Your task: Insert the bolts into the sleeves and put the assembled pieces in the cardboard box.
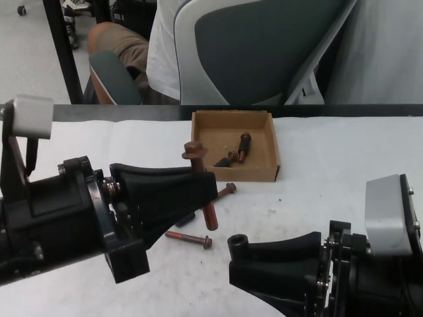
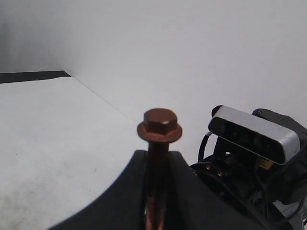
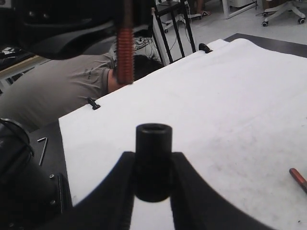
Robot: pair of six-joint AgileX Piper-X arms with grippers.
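Cardboard box (image 1: 246, 173), high view: on white bench (image 1: 330, 152), holds two assembled pieces (image 1: 243, 146), one hard to make out. Two loose bolts (image 1: 190, 238) lie just outside.
Left wrist view: copper hex-flange bolt (image 2: 158, 125), upright, clamped by left gripper (image 2: 158, 165); lower shank hidden.
Right wrist view: black sleeve (image 3: 153, 160), bore up, pinched by right gripper (image 3: 153, 179); bolt's threaded tip above it, head cut off.

No readable text, label, number or sign appears on anything here.
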